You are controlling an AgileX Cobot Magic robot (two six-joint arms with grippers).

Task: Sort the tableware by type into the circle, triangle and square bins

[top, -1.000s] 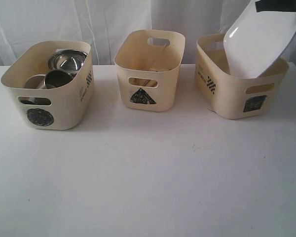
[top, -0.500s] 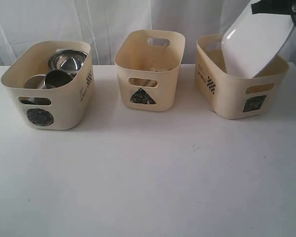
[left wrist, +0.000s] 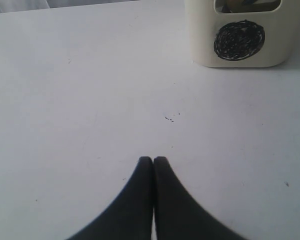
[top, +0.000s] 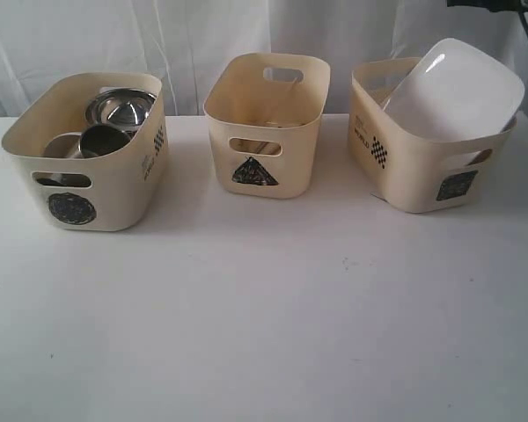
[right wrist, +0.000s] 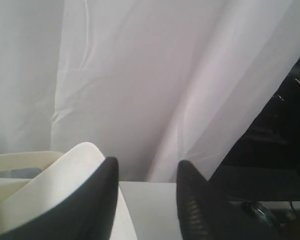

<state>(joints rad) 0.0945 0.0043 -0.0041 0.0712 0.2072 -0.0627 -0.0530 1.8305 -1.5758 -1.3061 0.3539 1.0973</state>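
White matte surface, lit evenly, with a few tiny dark specks scattered on it. A white curtain hangs right behind it in soft vertical folds, spanning the whole back. At one edge of the curtain there's a dark gap with some hardware low in it, too dim to identify.

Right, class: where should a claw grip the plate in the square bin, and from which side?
Probably its raised right edge, from above: the plate leans tilted in the bin, so that edge stands clear of the rim.
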